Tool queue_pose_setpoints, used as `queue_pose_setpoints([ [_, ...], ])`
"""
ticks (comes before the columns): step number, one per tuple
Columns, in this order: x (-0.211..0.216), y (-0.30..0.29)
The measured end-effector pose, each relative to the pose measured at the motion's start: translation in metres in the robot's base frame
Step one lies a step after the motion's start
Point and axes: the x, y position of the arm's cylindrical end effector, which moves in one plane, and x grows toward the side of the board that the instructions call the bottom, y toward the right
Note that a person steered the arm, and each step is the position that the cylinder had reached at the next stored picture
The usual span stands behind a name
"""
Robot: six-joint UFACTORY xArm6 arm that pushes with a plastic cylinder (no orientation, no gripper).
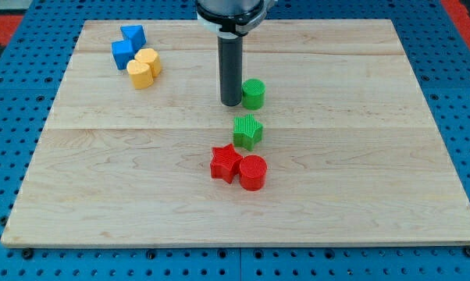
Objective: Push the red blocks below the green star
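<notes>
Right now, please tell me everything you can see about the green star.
The green star is a small ribbed, plastic-looking block, flat on the wooden board near its middle. Nothing touches it. The green cylinder and my tip lie toward the view's top, the red star and red cylinder below.

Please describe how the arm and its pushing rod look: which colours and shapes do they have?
My arm ends in a straight, dark grey cylindrical rod; my tip is flat and blunt. At the view's top, a wider dark housing with a white ring carries the rod. No cables or markings are visible.
</notes>
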Motion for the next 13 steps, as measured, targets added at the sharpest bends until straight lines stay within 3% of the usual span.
queue_pose_setpoints([
  [2,0.09,-0.021],
  [4,0.13,-0.055],
  [6,0.095,-0.054],
  [7,0.097,-0.035],
  [8,0.122,-0.013],
  [9,0.185,0.009],
  [10,0.214,0.011],
  [13,0.21,0.059],
])
